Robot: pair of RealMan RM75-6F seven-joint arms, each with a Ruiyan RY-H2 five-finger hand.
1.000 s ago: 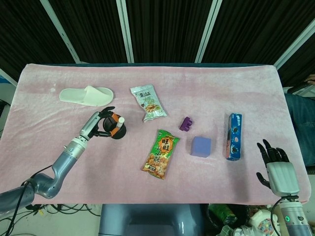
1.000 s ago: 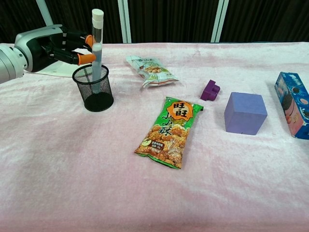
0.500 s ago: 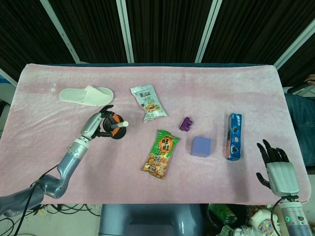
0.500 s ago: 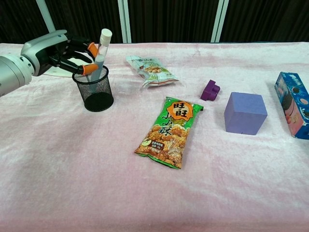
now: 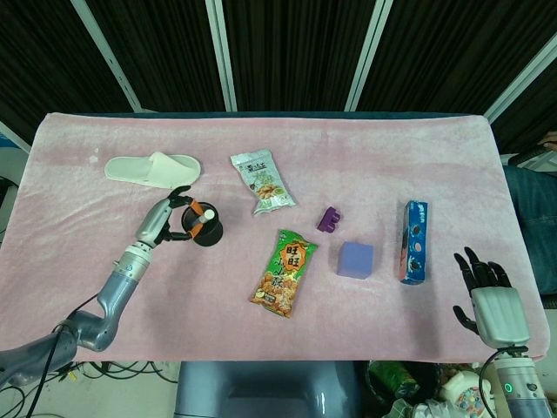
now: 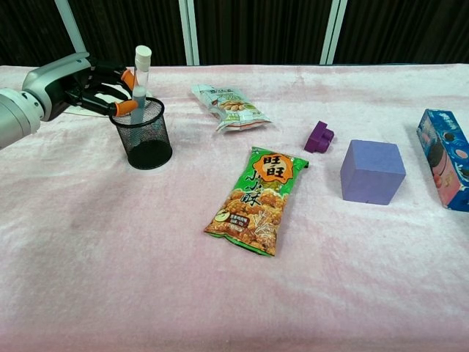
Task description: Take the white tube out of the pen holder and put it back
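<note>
The white tube [image 6: 139, 81] stands in the black mesh pen holder [image 6: 150, 143], leaning slightly toward the holder's back-right rim, with its capped top well above the rim. My left hand [image 6: 73, 77] is just left of the holder and pinches the tube between orange-tipped fingers [image 6: 126, 108] at rim height. From above, the tube's cap [image 5: 207, 216] shows over the pen holder [image 5: 211, 235], with the left hand [image 5: 170, 218] beside it. My right hand [image 5: 492, 305] rests open at the table's front right edge, holding nothing.
A white slipper [image 5: 152, 168] lies behind the holder. To its right are a pale snack bag [image 5: 261, 183], a green snack bag [image 5: 283, 272], a small purple piece [image 5: 329, 219], a purple cube [image 5: 355, 259] and a blue box [image 5: 415, 241].
The tube has sunk deeper into the holder, then swung from leaning right to nearly upright. My left hand has shifted a little left with it. The right hand has not moved.
</note>
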